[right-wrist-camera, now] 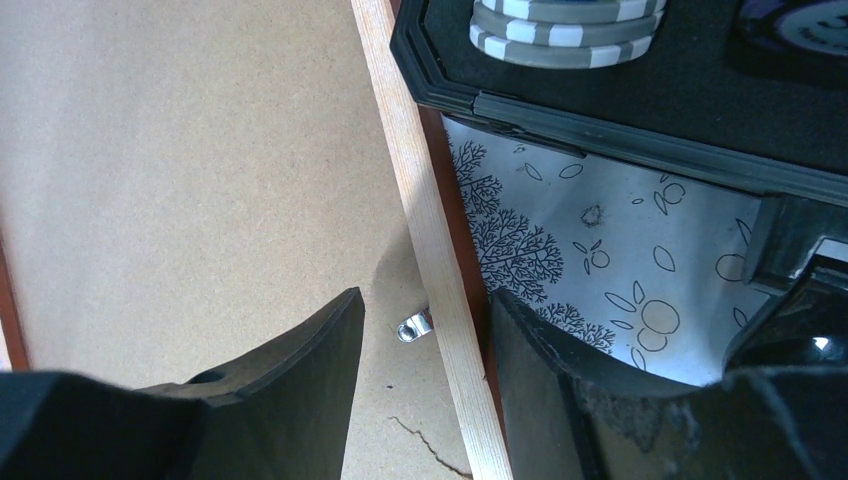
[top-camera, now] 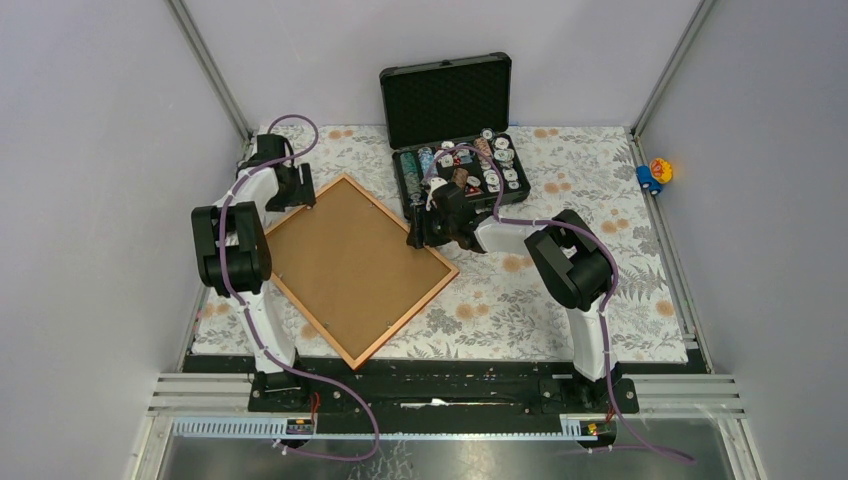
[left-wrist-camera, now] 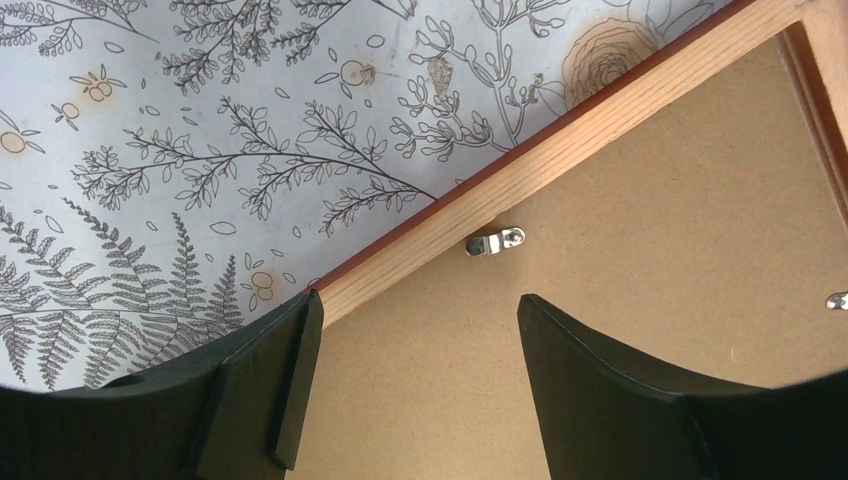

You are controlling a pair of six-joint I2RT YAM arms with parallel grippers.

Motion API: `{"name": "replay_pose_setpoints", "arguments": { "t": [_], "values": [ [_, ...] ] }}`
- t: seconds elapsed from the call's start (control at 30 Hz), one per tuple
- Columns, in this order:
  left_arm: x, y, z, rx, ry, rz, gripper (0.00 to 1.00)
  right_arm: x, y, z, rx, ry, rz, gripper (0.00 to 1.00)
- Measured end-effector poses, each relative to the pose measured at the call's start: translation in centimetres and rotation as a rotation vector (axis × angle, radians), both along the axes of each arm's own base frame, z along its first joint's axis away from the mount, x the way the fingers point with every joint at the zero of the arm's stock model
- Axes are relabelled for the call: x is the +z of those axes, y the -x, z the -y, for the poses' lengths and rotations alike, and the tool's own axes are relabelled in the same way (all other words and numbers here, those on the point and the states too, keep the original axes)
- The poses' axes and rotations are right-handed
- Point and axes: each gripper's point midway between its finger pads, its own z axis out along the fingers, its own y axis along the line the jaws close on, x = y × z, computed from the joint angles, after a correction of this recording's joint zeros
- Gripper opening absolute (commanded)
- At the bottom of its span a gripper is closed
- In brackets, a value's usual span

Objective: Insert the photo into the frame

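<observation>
The frame (top-camera: 405, 318) lies face down on the floral cloth, turned like a diamond. A brown backing board (top-camera: 350, 265) fills it. The photo is hidden. My left gripper (top-camera: 290, 190) hovers at the frame's far left side. In the left wrist view it (left-wrist-camera: 418, 298) is open over the board (left-wrist-camera: 650, 230), beside the wooden rail (left-wrist-camera: 560, 150) and a metal clip (left-wrist-camera: 497, 241). My right gripper (top-camera: 420, 235) is at the frame's right side. In the right wrist view it (right-wrist-camera: 426, 294) is open, straddling the rail (right-wrist-camera: 415, 190) and a clip (right-wrist-camera: 415, 325).
An open black case (top-camera: 450, 100) with poker chips (top-camera: 470, 160) stands just behind the frame's right side, close to the right gripper; its edge (right-wrist-camera: 600, 130) and grey chips (right-wrist-camera: 560, 25) show in the right wrist view. A small blue and yellow toy (top-camera: 655, 172) sits at the far right.
</observation>
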Motion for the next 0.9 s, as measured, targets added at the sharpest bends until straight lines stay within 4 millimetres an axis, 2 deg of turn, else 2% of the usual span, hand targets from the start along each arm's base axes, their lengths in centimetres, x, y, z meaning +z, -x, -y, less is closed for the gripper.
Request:
{"name": "replay_pose_setpoints", "arguments": {
  "t": [0.33, 0.57, 0.73, 0.9],
  "values": [
    [-1.8, 0.2, -0.4, -0.009, -0.028, -0.044, 0.79, 0.0, 0.0, 0.0, 0.001, -0.003, -0.003, 0.57],
    [-2.4, 0.2, -0.9, 0.003, -0.047, -0.056, 0.73, 0.0, 0.0, 0.0, 0.001, -0.004, -0.003, 0.56],
    [-2.5, 0.0, -1.1, 0.021, -0.042, -0.055, 0.79, 0.0, 0.0, 0.0, 0.001, -0.004, -0.003, 0.56],
    [-2.6, -0.3, -1.1, 0.038, -0.029, -0.049, 0.80, 0.0, 0.0, 0.0, 0.001, -0.005, -0.003, 0.56]
  ]
}}
